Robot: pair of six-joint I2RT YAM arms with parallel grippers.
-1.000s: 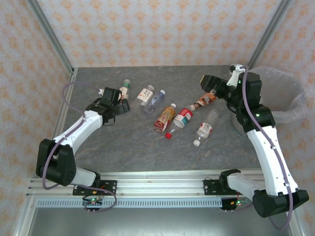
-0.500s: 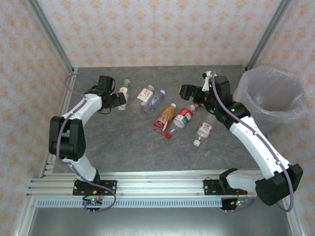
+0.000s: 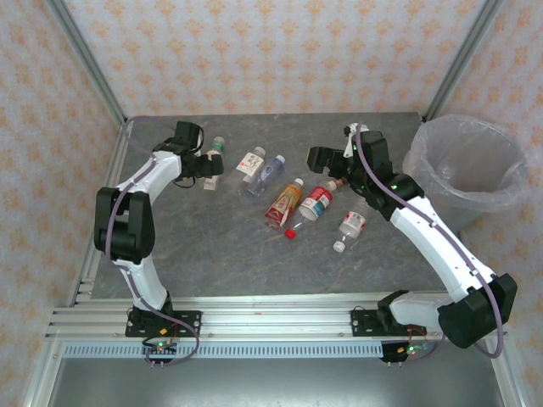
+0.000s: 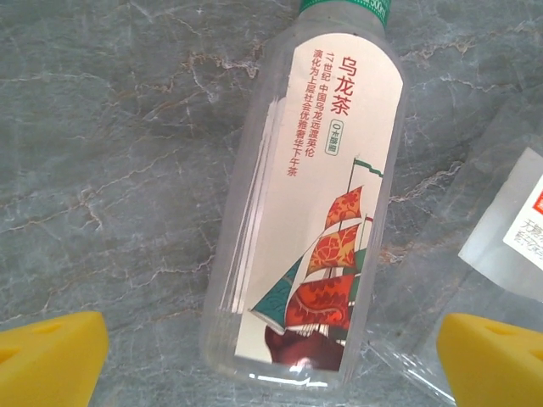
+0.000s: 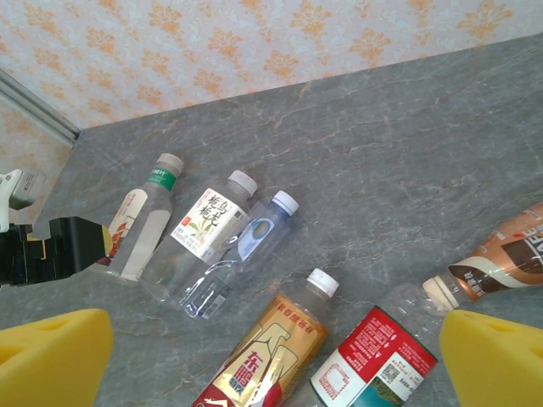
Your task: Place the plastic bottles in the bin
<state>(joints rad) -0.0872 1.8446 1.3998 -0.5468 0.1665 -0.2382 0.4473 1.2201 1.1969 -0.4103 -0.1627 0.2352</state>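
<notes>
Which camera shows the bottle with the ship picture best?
The left wrist view: the ship-label bottle lies close up, its writing readable. The right wrist view shows it small, far left; the top view, tiny.

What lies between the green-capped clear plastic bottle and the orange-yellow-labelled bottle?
A white-capped, white-labelled clear plastic bottle and a blue-capped clear bottle, side by side, clearest in the right wrist view.

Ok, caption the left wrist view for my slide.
Open left hand above a green-capped tea bottle lying on the table.
</notes>
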